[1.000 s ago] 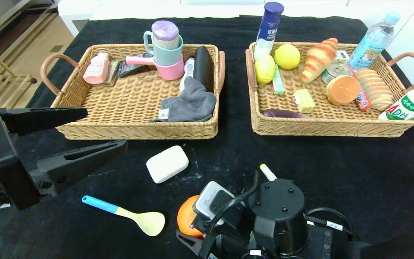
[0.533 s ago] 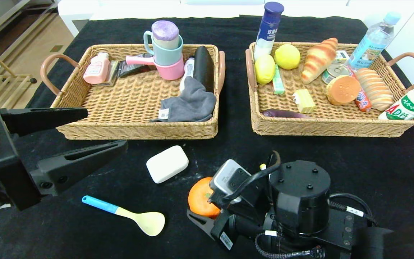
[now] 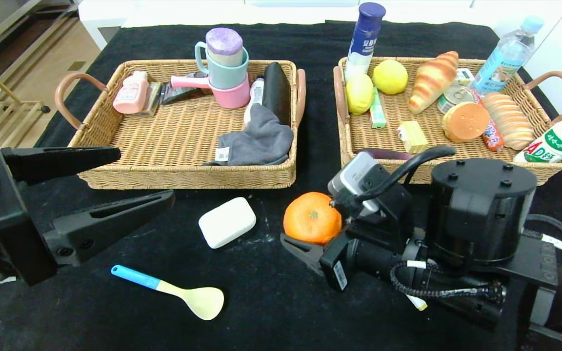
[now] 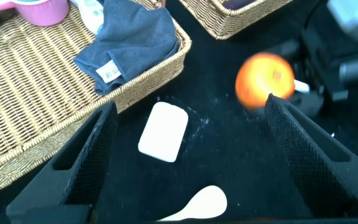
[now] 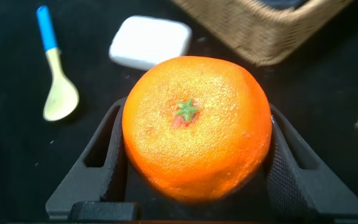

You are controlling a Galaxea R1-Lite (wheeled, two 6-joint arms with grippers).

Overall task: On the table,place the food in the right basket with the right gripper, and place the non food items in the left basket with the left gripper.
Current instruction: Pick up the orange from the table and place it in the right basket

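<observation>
On the black cloth-covered table [image 3: 456,204], a white rounded soap bar [image 3: 227,222] lies just in front of the left basket [image 3: 183,173], and a spoon [image 3: 173,292] with a blue handle and pale yellow bowl lies nearer the robot; neither blocks the way between the fruit and the right basket [image 3: 549,173]. Both baskets are woven wicker trays with brown loop handles: the left one holds a grey cloth [image 3: 256,141], stacked cups [image 3: 226,68] and a pink bottle [image 3: 131,92], the right one lemons [image 3: 376,83], a croissant [image 3: 432,80], bread rolls and bottles. The orange [image 3: 311,217] is round, bright, with dimpled peel and a small green stem scar facing up. It sits raised above the cloth, in front of the right basket's near left corner, clamped between the black fingers of the right gripper [image 5: 194,155], which press on its two sides. The left gripper [image 3: 110,187] hangs over the table's left side with its long ribbed black fingers spread wide, holding nothing.
</observation>
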